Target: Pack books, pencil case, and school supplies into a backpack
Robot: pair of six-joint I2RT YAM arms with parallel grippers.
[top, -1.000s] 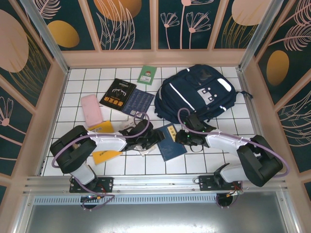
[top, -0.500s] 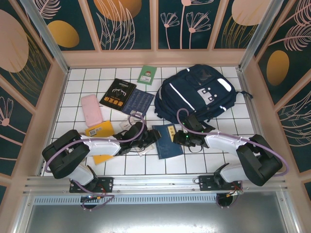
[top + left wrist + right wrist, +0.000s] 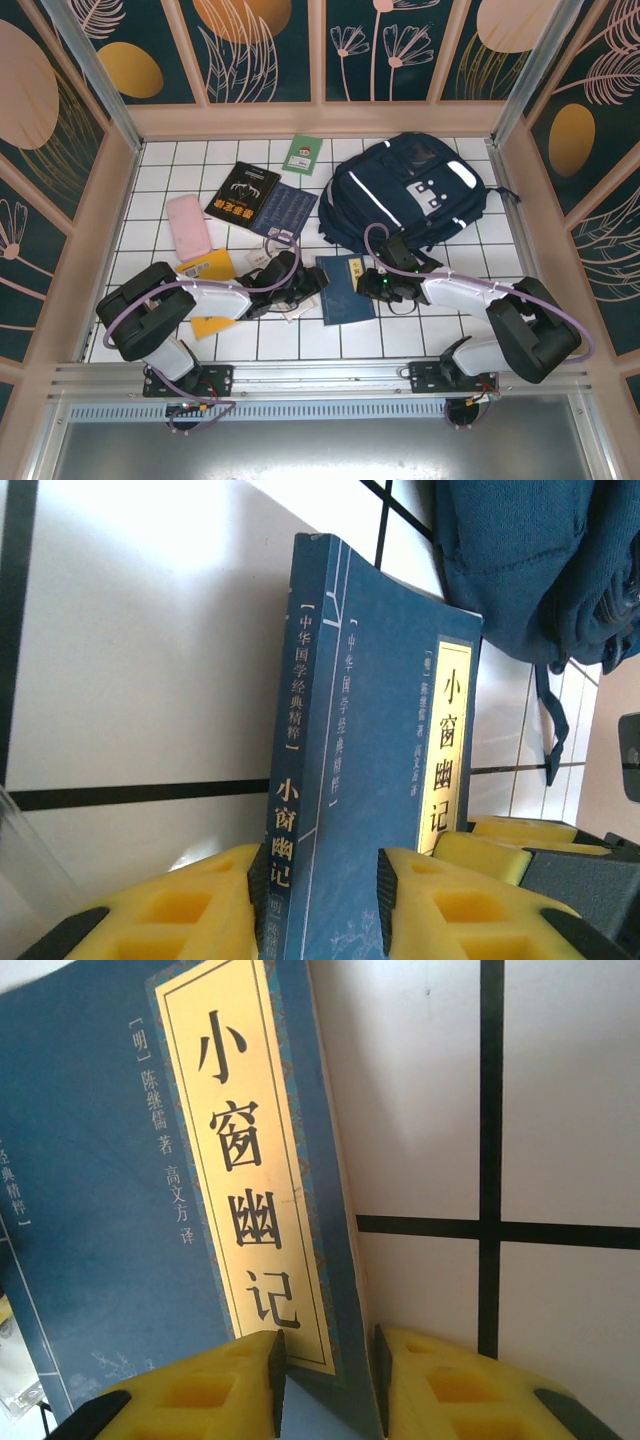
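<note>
Left side of worktop point(image 3: 500, 300): pink pencil case point(image 3: 187, 226) lies flat near the left edge. Yellow book point(image 3: 205, 266) sits just nearer, partly under the left arm. Black book point(image 3: 243, 192) and second blue book point(image 3: 287, 208) overlap toward the far middle. Green book point(image 3: 301, 154) lies alone at the far edge.

Centre: left gripper point(image 3: 322, 885) has its jaws open over the spine end of the blue book point(image 3: 347, 290). The book lies between both arms, near the middle of the near edge and just short of the backpack point(image 3: 405, 190).

Right of centre: right gripper point(image 3: 325, 1380) has its jaws open at the book's opposite corner, beside the gold title strip.

Far right: the backpack lies flat, filling the far right corner. I cannot tell whether any opening is unzipped.

Risks:
- Two arms on one thin book. Once it is gripped, uneven pulls could bend the cover or strip it from one shallow corner grip.
- If the bag's mouth is shut or slack, the book may only shove the fabric.
- The left arm lies low over the yellow book and could drag it.

Room: bare tiles lie along the right edge and near right corner. The left half is crowded. Side walls are close, and the rail runs along the near edge.
</note>
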